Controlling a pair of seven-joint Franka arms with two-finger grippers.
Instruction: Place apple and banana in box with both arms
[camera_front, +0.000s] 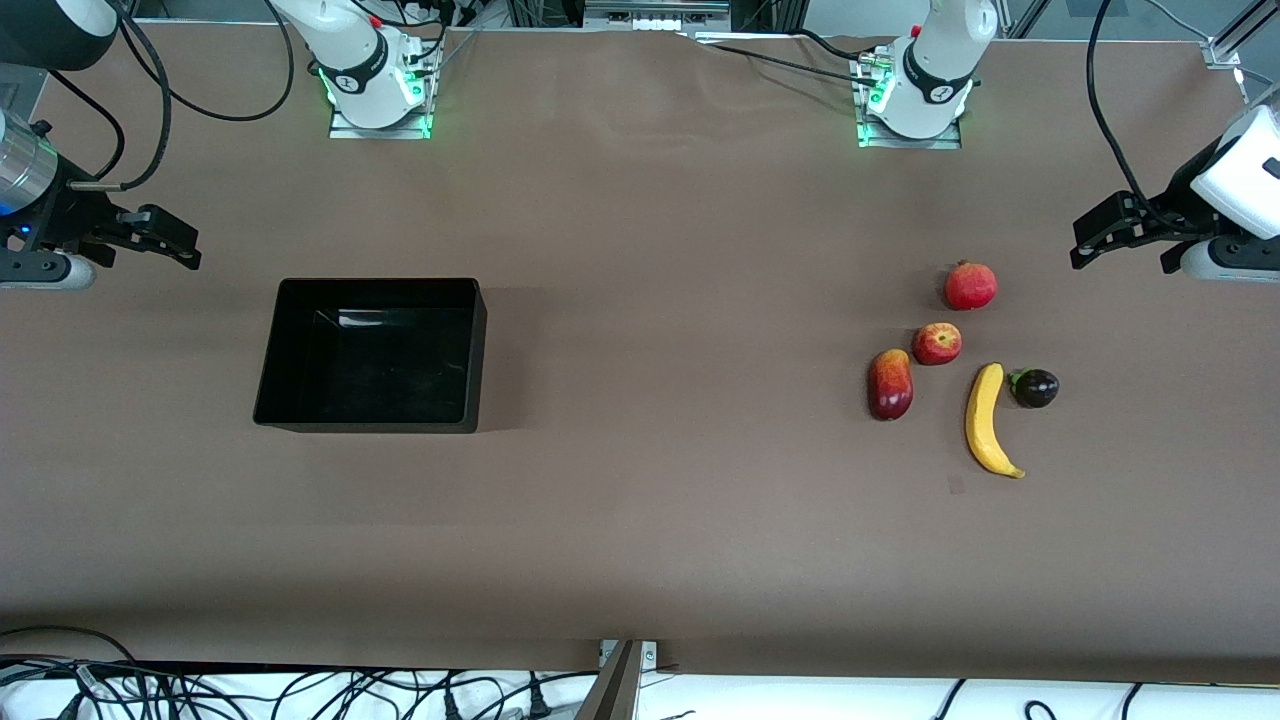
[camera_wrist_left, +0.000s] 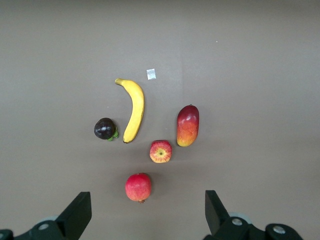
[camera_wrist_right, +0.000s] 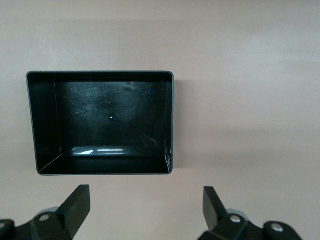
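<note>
Nothing of the task is done yet, judging from how things lie — the box (camera_front: 372, 354) sits empty on the table toward the right arm's end, its glossy black floor bare in the right wrist view, and both fruits lie well apart from it toward the left arm's end. The apple (camera_front: 937, 343) rests among a small cluster of fruit, just beside a mango-like fruit (camera_front: 890, 384) that lies a little nearer the front camera, and with a larger plain-red fruit (camera_front: 971, 286) farther from the front camera than it. The banana (camera_front: 988, 420) lies nearer the front camera than the apple, close to it but not touching, with a small dark fruit (camera_front: 1035, 388) just beside its upper end. A tiny pale scrap (camera_wrist_left: 151, 74) lies on the table near the banana's tip. The left gripper (camera_front: 1125, 232) hangs over bare table at the left arm's end, near the fruit cluster, its fingers spread wide and holding nothing; the left wrist view looks down on all five fruits between them. The right gripper (camera_front: 150, 236) hangs over bare table at the right arm's end, near the box, likewise spread wide and empty. Both picks and both placements are left — the apple and banana each need lifting and carrying the length of the table to the box.
</note>
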